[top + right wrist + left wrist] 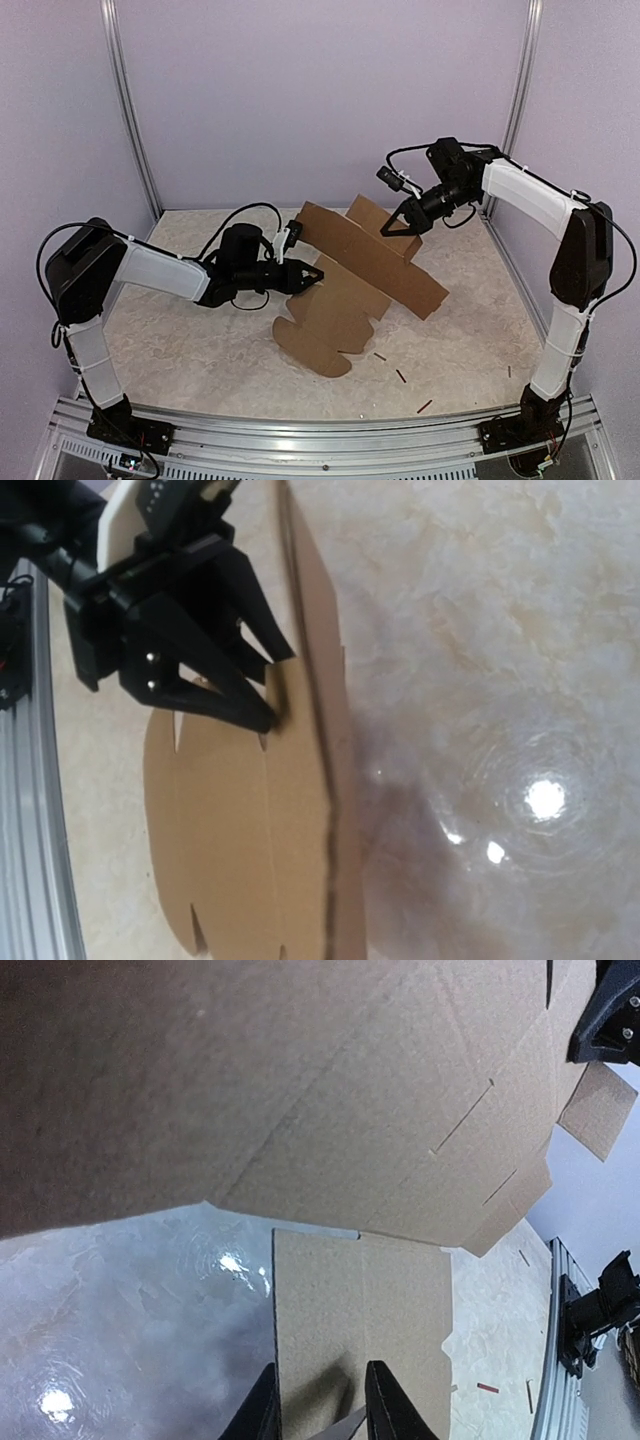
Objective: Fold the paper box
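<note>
Top external view has the paper box [345, 290] about mid-worktop [190, 350], a bit toward the far edge, and honestly it's not a box yet, just a cut sheet half folded. One long panel is tipped up, its long axis running diagonally from the far middle toward the right edge. Another folded section stands up behind it, and the rest is up off the table, with the rounded flaps pointing at the near edge. The right hand [403, 228] is pressed together on the top edge of that raised panel. The left hand [308, 275] is at the sheet's left side, fingers [385, 1400] a little apart by a flap, but I can't tell if it's actually gripping. I'd say we're on the first wall fold. The next move needs that crease pushed fully upright while the flapped part is pinned down.
</note>
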